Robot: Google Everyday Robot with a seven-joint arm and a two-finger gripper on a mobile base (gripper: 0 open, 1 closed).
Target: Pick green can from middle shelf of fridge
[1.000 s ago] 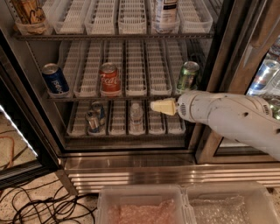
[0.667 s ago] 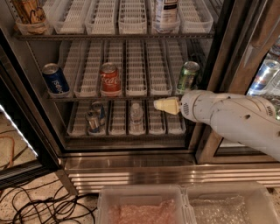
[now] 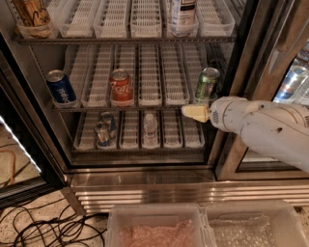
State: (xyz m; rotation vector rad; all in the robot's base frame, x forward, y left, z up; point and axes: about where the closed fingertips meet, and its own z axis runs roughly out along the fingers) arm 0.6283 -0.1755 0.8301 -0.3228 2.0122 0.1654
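Note:
The green can (image 3: 207, 83) stands upright at the right end of the middle shelf (image 3: 149, 94), on white slotted lane trays inside the fridge (image 3: 145, 166). A blue can (image 3: 61, 87) stands at the left end of that shelf and a red cola can (image 3: 121, 87) in the middle. My gripper (image 3: 193, 113) shows as cream fingertips at the end of my white arm (image 3: 260, 125). It sits just below and slightly left of the green can, in front of the shelf's front edge, apart from the can.
The lower rack holds small cans (image 3: 104, 129) and a small bottle (image 3: 150, 126). The top shelf holds a bottle (image 3: 182, 14) and a jar (image 3: 31, 17). A dark door frame (image 3: 244, 53) stands right of the green can. Clear plastic bins (image 3: 203, 226) and cables (image 3: 43, 226) lie on the floor.
My gripper and arm have shifted slightly right and up, closer to the green can. The cans have not moved.

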